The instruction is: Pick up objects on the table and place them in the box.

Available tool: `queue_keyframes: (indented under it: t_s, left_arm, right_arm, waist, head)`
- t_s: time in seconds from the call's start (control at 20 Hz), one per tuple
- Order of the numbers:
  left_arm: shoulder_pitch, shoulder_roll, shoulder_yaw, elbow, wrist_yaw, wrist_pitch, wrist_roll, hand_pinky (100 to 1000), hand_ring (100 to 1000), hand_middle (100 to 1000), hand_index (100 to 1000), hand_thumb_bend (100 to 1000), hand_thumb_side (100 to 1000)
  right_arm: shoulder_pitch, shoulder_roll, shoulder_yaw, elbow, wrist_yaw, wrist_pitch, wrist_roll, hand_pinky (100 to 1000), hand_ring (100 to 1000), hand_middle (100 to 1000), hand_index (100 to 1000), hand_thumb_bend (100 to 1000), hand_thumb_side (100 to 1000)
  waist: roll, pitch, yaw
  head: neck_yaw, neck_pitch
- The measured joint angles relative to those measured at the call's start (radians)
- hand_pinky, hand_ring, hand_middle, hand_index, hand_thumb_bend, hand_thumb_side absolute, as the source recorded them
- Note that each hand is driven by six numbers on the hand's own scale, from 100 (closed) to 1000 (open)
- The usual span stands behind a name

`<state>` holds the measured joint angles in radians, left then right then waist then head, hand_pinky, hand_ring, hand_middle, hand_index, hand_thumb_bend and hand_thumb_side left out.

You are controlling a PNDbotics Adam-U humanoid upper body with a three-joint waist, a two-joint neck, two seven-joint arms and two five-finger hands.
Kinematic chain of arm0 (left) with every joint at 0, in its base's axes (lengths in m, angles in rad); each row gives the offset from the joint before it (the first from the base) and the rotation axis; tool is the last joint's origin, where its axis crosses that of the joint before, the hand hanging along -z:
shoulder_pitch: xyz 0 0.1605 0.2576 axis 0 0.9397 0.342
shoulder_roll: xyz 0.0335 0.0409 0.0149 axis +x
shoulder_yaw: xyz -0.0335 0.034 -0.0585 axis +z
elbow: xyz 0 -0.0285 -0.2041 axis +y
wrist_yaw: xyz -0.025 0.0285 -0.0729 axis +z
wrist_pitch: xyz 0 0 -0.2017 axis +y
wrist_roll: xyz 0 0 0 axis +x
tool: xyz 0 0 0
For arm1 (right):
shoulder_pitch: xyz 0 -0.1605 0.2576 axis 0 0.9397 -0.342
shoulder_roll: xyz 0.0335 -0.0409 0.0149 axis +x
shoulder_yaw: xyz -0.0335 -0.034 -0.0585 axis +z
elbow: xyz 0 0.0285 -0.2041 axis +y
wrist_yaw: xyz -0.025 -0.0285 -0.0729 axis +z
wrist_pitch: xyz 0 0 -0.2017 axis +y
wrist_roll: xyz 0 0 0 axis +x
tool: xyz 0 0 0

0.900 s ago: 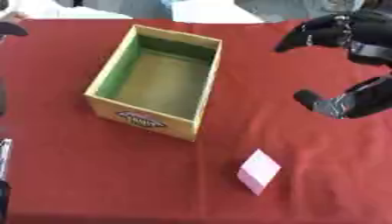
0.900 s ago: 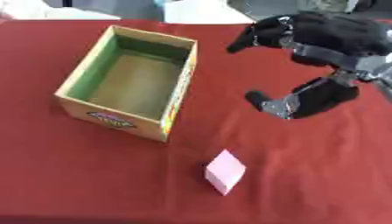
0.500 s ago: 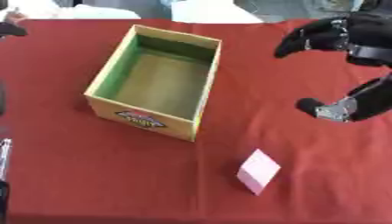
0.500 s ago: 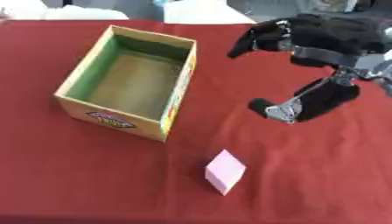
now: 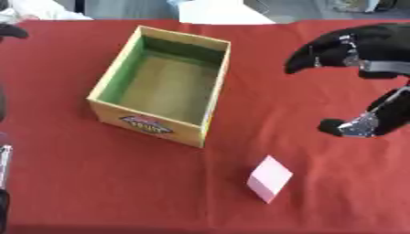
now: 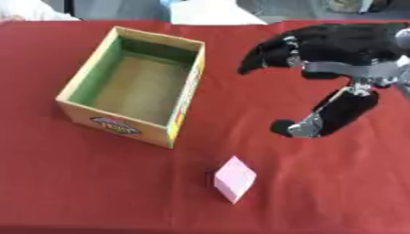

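It looks like a lab or demonstration room set up for robot trials: a bench (image 5: pixel 112 183) draped in plain red cloth, grey floor beyond, and only a cardboard box (image 5: pixel 163 85) and pink block (image 5: pixel 270 178) laid out.

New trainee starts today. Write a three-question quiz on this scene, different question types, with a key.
1. True or false: the pink block already lies inside the cardboard box.
2. The right hand hangs: A) inside the box, B) above the red tablecloth right of the box, C) on the block.
3. Fill in: the box's inner walls are ____.

Key: 1 false; 2 B; 3 green.
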<state>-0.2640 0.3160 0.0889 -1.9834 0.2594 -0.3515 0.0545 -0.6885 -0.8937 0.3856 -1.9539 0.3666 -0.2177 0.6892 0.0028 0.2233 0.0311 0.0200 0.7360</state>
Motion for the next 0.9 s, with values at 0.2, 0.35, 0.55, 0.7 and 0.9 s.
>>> queue_keyframes:
  t_s: [0.2, 0.35, 0.55, 0.7, 0.9]
  left_arm:
    - [0.0, 0.0, 0.0, 0.0, 0.0, 0.0, -0.001, 551, 727, 600, 734, 100, 732]
    - [0.0, 0.0, 0.0, 0.0, 0.0, 0.002, -0.004, 551, 727, 599, 734, 100, 728]
    - [0.001, 0.0, 0.0, 0.0, 0.0, 0.002, -0.007, 551, 728, 599, 734, 100, 727]
    - [0.001, 0.0, 0.0, 0.0, 0.0, 0.002, -0.01, 550, 728, 599, 734, 100, 725]
    - [0.002, 0.0, 0.0, 0.0, 0.0, 0.003, -0.014, 550, 728, 599, 734, 100, 722]
  right_arm:
    - [-0.007, -0.001, 0.014, 0.0, -0.038, 0.011, 0.017, 942, 897, 867, 955, 310, 263]
    - [-0.008, -0.002, 0.023, 0.0, -0.055, 0.023, 0.018, 950, 890, 860, 956, 281, 257]
    - [-0.01, -0.004, 0.046, 0.0, -0.078, 0.044, 0.016, 952, 883, 854, 958, 259, 246]
    - [-0.013, -0.01, 0.066, 0.0, -0.093, 0.058, 0.021, 956, 886, 858, 963, 258, 253]
    - [-0.012, -0.01, 0.095, 0.008, -0.109, 0.071, 0.036, 961, 890, 859, 970, 267, 291]
  waist:
    - [-0.001, -0.001, 0.0]
    - [-0.001, -0.002, -0.001]
    - [-0.004, -0.004, -0.001]
    - [-0.004, -0.008, -0.001]
    - [-0.005, -0.009, -0.001]
  head:
    - [0.0, 0.0]
    - [0.0, 0.0]
    - [0.003, 0.001]
    - [0.004, 0.001]
    - [0.005, 0.002]
